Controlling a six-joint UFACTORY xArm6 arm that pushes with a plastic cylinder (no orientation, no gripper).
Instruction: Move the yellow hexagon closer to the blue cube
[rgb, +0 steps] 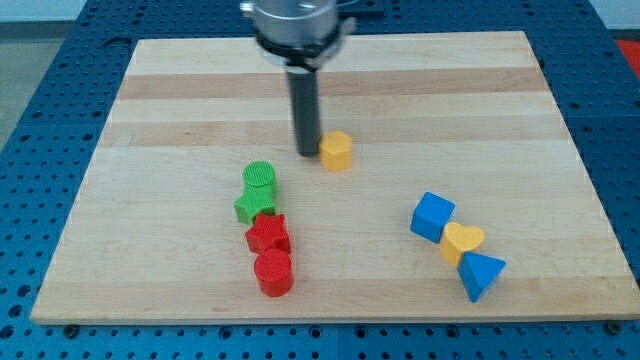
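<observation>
The yellow hexagon (336, 151) sits near the middle of the wooden board (180, 90). The blue cube (432, 216) lies toward the view's lower right, well apart from the hexagon. My tip (307, 153) rests on the board just to the left of the yellow hexagon, touching it or nearly so. The rod rises straight up to the arm's grey flange at the view's top.
A yellow heart (462, 241) touches the blue cube's lower right, and a blue triangle (481, 275) sits below the heart. At lower left stand a green cylinder (259, 178), a green star (254, 205), a red star (268, 235) and a red cylinder (273, 272).
</observation>
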